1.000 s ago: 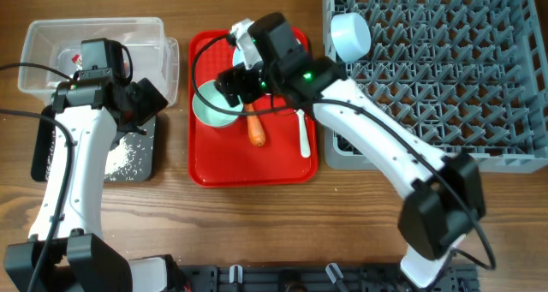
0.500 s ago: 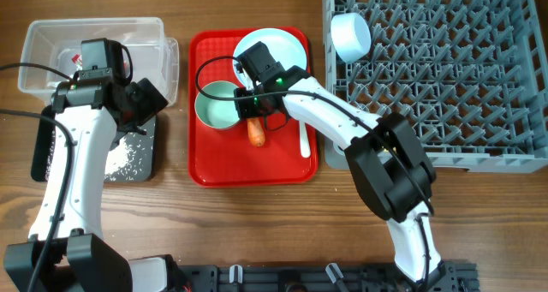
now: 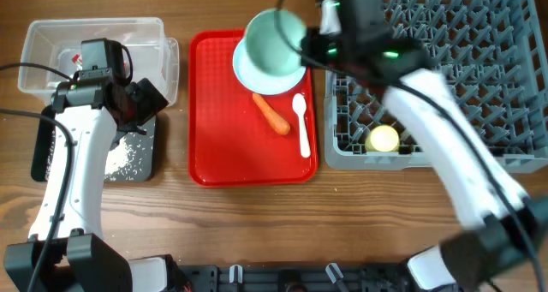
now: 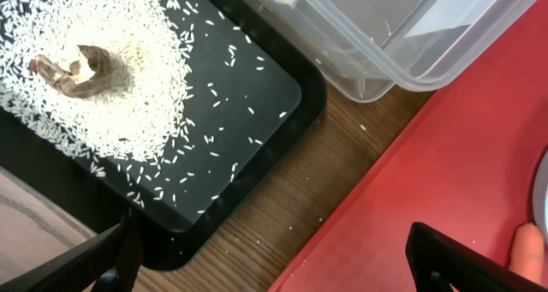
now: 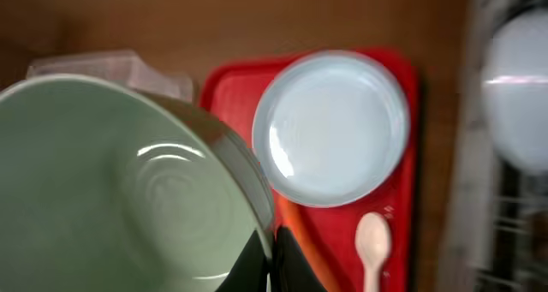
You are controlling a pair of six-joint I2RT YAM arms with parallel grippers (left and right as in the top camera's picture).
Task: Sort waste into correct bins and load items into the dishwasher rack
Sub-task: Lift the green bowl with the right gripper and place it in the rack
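My right gripper [image 5: 272,253] is shut on the rim of a pale green bowl [image 5: 128,189], which it holds tilted in the air above the red tray. In the overhead view the bowl [image 3: 274,39] covers part of the pale blue plate [image 3: 257,80]. The carrot [image 3: 271,114] and the white spoon [image 3: 301,125] lie on the tray. A yellow cup [image 3: 383,139] sits in the grey dishwasher rack [image 3: 479,112]. My left gripper [image 4: 274,271] is open and empty over the black tray's corner [image 4: 257,112], which holds rice grains [image 4: 103,95] and a brown scrap [image 4: 73,69].
The clear tub [image 3: 94,39] stands at the back left, beside the black tray [image 3: 128,159]. The red serving tray [image 3: 223,138] lies between the bins and the rack. A pale blurred bowl shape [image 5: 518,86] sits at the rack's back left corner.
My right gripper has shut on the green bowl's rim and lifted it off the red tray, up and to the right. The carrot now lies at a slant. The left arm has not moved.
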